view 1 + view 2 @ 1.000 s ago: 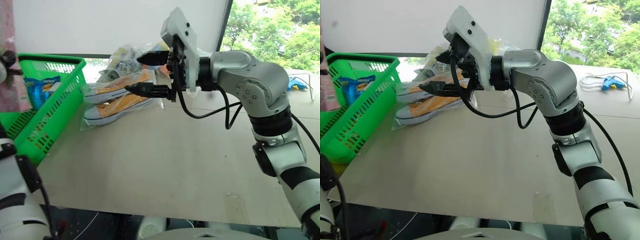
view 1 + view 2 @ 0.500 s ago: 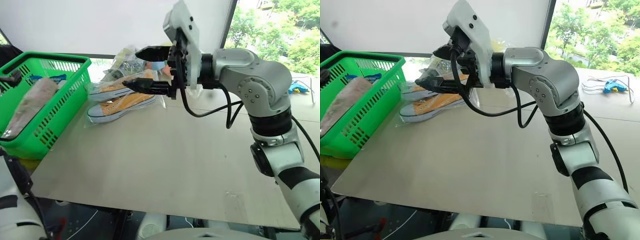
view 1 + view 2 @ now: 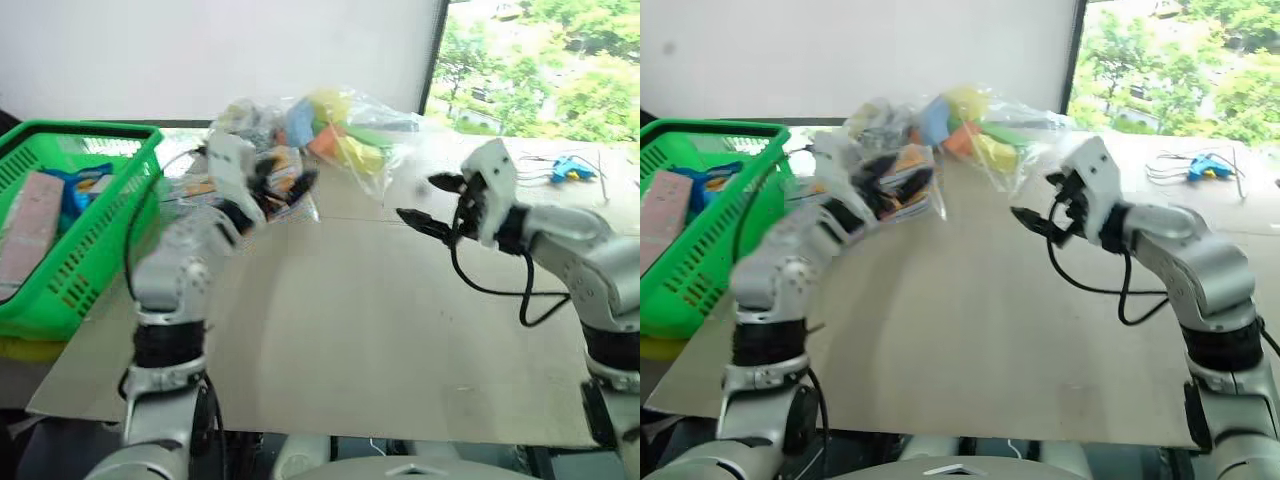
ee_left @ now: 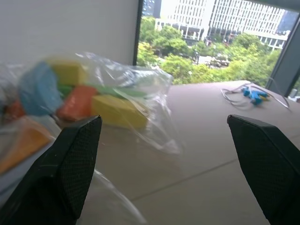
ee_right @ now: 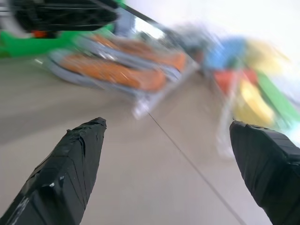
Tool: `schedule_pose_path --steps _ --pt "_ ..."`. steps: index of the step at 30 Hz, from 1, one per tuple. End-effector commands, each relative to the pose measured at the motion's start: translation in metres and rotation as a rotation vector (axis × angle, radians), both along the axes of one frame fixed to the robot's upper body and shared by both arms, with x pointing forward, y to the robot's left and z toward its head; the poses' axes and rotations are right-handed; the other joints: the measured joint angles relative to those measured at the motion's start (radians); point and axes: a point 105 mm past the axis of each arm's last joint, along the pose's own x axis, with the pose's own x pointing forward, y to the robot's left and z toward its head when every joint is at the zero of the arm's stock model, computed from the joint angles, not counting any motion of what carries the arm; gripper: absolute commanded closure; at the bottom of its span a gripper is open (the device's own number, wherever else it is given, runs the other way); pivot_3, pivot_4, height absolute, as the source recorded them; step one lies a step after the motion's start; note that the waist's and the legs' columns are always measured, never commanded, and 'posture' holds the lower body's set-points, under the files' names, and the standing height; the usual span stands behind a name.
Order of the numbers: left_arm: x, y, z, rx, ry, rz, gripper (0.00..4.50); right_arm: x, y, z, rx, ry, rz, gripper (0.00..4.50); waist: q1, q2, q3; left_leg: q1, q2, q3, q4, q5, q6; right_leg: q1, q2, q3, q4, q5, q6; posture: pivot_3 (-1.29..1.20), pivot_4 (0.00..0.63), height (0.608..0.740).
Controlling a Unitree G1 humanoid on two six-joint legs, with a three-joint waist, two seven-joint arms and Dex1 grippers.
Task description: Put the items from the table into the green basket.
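The green basket point(image 3: 110, 215) stands at the table's point(image 3: 350, 330) left edge, with a long pink box point(image 3: 30, 218) and a blue packet point(image 3: 88, 180) inside. My left gripper point(image 3: 283, 184) hangs open over the clear bag of orange-and-white shoes point(image 5: 117, 70), which the arm mostly hides. Behind it lies a clear bag of colourful pieces point(image 3: 340, 130), straight ahead in the left wrist view point(image 4: 93, 98). My right gripper point(image 3: 428, 202) is open and empty, out over bare table to the right of both bags.
A blue tool with a white cable point(image 3: 572, 168) lies at the far right of the table. A white wall and a window stand behind the table. Bare tabletop stretches across the near half.
The pink box now lies in the basket, released. My left arm has swung right over the shoe bag with its gripper opened. My right arm has drawn back right and lower, off the shoes.
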Motion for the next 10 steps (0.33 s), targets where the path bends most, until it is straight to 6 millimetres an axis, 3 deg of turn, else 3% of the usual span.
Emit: schedule_pose_path --steps 1,4,7,10 --pt "-0.025 -0.011 -0.006 0.060 0.000 -0.072 0.06 -0.016 -0.033 0.009 -0.032 -0.119 -0.111 0.00 -0.027 0.005 0.000 0.001 0.002 0.001 0.000 0.000 0.000 0.000 0.002 0.001 0.000 0.000 0.000 -0.02 0.000 0.740" --pt "-0.045 -0.008 -0.023 0.100 0.060 -0.116 0.06 -0.032 -0.061 -0.009 -0.101 -0.123 -0.219 0.00 -0.059 0.013 0.001 0.008 0.005 0.002 0.000 0.000 0.000 0.008 0.005 0.003 -0.001 0.000 -0.001 -0.04 0.000 0.740" --pt "-0.058 0.002 -0.034 0.131 0.100 -0.127 0.06 -0.048 -0.072 -0.022 -0.090 -0.116 -0.257 0.00 -0.083 0.021 0.006 0.027 0.007 0.004 -0.001 -0.001 0.001 0.027 0.011 0.003 -0.007 -0.004 -0.004 -0.05 0.005 0.740" --pt "-0.070 0.014 -0.041 0.139 0.138 -0.125 0.06 -0.065 -0.081 -0.036 -0.100 -0.080 -0.281 0.00 -0.093 0.024 0.006 0.037 0.008 0.003 -0.002 -0.001 0.000 0.034 0.018 0.006 -0.009 -0.007 -0.002 -0.05 0.006 0.740"
